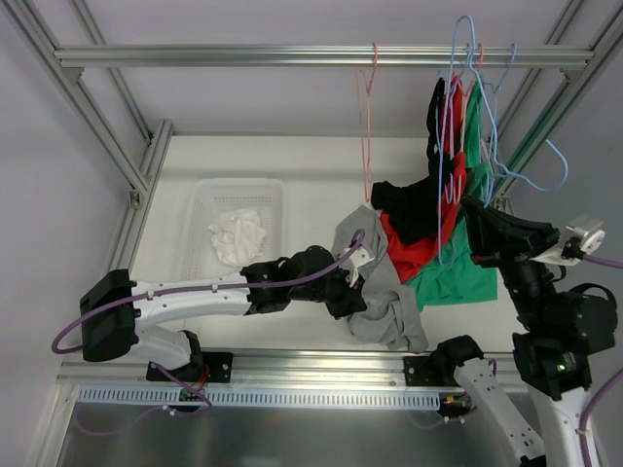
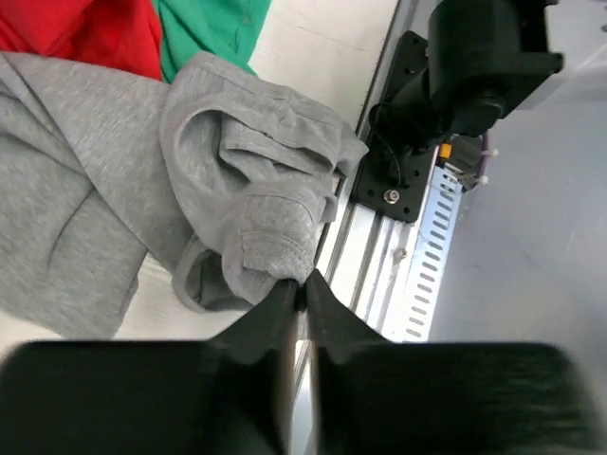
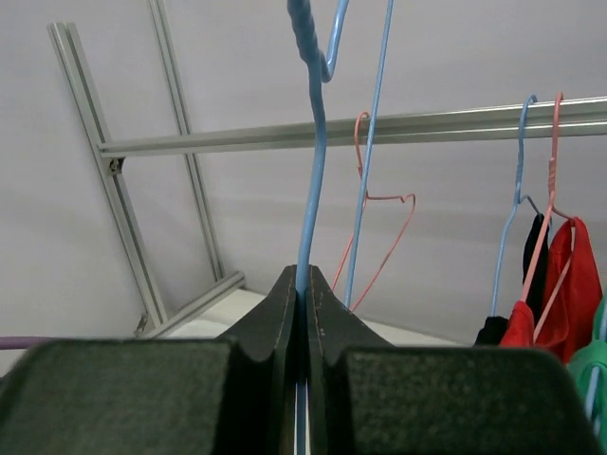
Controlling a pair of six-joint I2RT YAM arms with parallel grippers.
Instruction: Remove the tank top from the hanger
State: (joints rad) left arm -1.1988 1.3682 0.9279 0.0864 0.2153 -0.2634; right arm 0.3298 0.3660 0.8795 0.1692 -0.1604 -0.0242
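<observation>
Now, left gripper (image 2: 303, 282) pinching the grey tank top (image 2: 251, 180), right gripper (image 3: 305, 280) clamping the blue hanger (image 3: 310, 190) — the top is already off the hanger.

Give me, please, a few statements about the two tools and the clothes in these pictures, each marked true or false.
1. The left tool is shut on a fold of the grey tank top. True.
2. The right tool is open and holds nothing. False: it is shut on the wire of a blue hanger.
3. The white basket holds a crumpled white cloth. True.
4. The pink hanger carries a red garment. False: it hangs bare from the rail.
</observation>
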